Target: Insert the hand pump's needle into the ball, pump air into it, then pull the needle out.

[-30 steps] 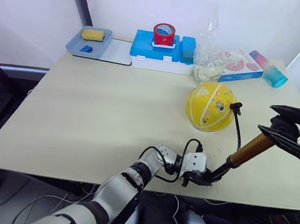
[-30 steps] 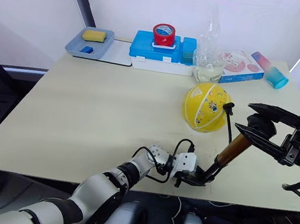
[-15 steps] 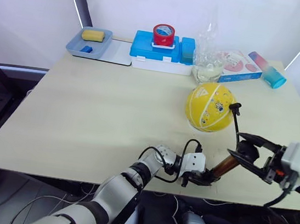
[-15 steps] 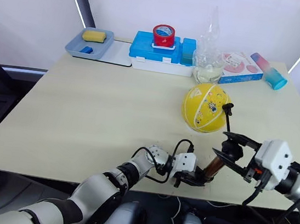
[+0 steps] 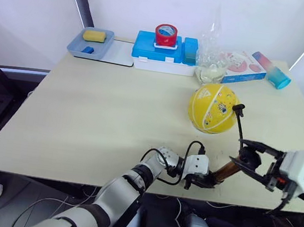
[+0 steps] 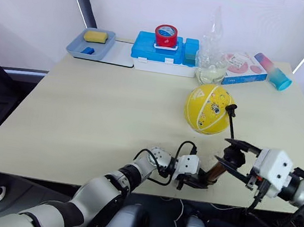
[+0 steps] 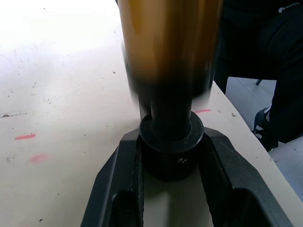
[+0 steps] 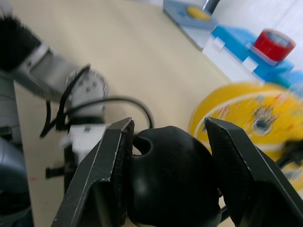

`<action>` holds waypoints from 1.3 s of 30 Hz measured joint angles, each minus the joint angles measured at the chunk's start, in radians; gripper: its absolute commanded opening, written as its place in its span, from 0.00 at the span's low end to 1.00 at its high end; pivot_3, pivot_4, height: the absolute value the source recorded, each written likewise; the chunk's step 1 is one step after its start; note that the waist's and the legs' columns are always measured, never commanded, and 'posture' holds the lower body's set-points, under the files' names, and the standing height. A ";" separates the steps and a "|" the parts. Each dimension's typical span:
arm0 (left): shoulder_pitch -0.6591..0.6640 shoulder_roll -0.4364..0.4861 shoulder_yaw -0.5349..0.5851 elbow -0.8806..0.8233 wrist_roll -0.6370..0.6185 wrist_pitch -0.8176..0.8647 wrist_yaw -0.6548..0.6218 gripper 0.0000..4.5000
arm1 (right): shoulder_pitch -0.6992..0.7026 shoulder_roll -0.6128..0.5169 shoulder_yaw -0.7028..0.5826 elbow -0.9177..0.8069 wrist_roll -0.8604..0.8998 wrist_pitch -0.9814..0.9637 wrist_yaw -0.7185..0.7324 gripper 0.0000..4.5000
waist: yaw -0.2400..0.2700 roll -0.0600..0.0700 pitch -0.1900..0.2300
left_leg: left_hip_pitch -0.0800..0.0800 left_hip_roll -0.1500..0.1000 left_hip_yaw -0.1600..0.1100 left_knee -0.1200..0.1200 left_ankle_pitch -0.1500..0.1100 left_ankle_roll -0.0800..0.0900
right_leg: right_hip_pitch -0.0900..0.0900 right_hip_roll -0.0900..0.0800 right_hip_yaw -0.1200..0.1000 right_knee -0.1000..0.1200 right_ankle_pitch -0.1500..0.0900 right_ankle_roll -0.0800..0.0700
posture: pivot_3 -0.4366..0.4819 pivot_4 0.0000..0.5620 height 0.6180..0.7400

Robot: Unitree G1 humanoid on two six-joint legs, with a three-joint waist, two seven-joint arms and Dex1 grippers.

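The yellow ball (image 5: 213, 108) rests on the table right of centre. The needle's black fitting (image 5: 239, 109) sits against the ball's right side, and the thin black hose (image 5: 241, 131) runs down from it to the hand pump (image 5: 224, 170). The pump leans near the table's front edge, with only a short stretch of copper barrel showing. My left gripper (image 5: 206, 181) is shut on the pump's black base (image 7: 171, 153). My right gripper (image 5: 241, 152) is shut on the black handle knob (image 8: 170, 179), one finger on each side.
Along the back edge stand a blue-grey tray (image 5: 76, 46) with a yellow sponge, a blue box (image 5: 149, 49) carrying a red tape roll (image 5: 166, 34), a clear plastic bag (image 5: 211, 62), a pink-and-blue pack (image 5: 247, 66) and a teal cup (image 5: 280, 79). The table's front edge (image 5: 131, 186) runs just below the pump.
My right gripper has pushed the pump handle down and to the left toward the base, so much less copper barrel shows. The left gripper, the ball and the needle have stayed put.
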 measured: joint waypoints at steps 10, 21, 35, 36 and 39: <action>0.000 0.000 0.001 -0.001 -0.003 0.000 -0.002 0.25 | -0.114 -0.166 -0.288 -0.057 0.314 0.256 -0.029 0.42 | 0.000 0.000 0.001 | -0.001 0.000 0.000 0.000 0.000 0.000 | 0.000 -0.001 0.000 0.000 0.000 0.000 | 0.48 0.27 0.97; 0.000 0.000 0.001 0.001 -0.001 0.000 -0.001 0.25 | -0.092 -0.082 -0.185 -0.036 0.209 0.216 -0.003 0.42 | -0.001 -0.002 0.001 | 0.000 0.000 0.000 0.000 0.000 0.000 | 0.000 -0.001 0.000 0.000 0.000 0.000 | 0.48 0.27 0.97; 0.000 0.000 0.001 0.002 -0.002 0.002 0.005 0.25 | -0.030 0.128 0.192 0.189 -0.170 -0.147 0.027 0.42 | -0.002 -0.003 -0.001 | 0.001 0.000 -0.001 0.000 0.000 0.000 | 0.001 0.000 0.000 0.001 0.000 0.000 | 0.48 0.27 0.97; 0.000 0.001 0.001 0.002 -0.002 0.002 0.005 0.25 | -0.030 0.128 0.194 0.189 -0.174 -0.158 0.029 0.42 | -0.002 -0.003 -0.001 | 0.001 0.000 -0.001 0.000 0.000 0.000 | 0.001 0.000 0.000 0.001 0.000 0.000 | 0.48 0.27 0.97; 0.000 0.000 0.001 0.002 -0.001 0.002 0.005 0.25 | -0.026 0.124 0.186 0.187 -0.170 -0.167 0.031 0.42 | -0.002 -0.003 -0.001 | 0.001 0.000 -0.001 0.000 0.000 0.000 | 0.001 0.000 0.000 0.001 0.000 0.000 | 0.48 0.27 0.97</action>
